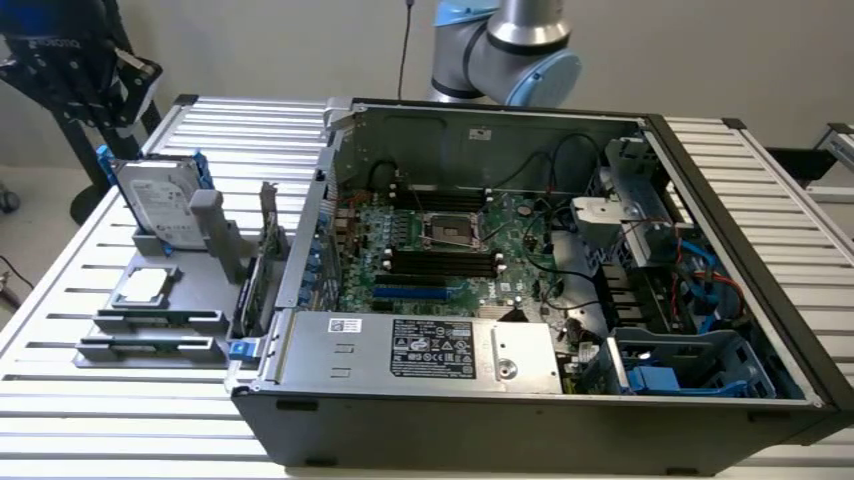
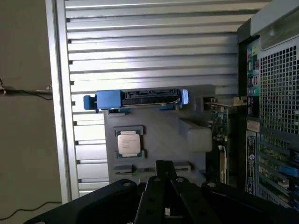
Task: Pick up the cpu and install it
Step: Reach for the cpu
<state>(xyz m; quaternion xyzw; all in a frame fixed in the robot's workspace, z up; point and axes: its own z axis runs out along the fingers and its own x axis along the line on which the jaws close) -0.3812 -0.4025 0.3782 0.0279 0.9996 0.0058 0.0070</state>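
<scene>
Robot arm [image 1: 514,50] cut off at the exterior view's top edge, its lower reach hidden behind the computer case [image 1: 534,420]; the pincer [image 2: 164,167] runs out of frame at its base in the wrist view.

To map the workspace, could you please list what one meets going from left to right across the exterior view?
cpu on the grey holder → upright circuit card → motherboard socket → blue drive cage. The hard drive overlaps the cpu's position, so it is left out.
</scene>
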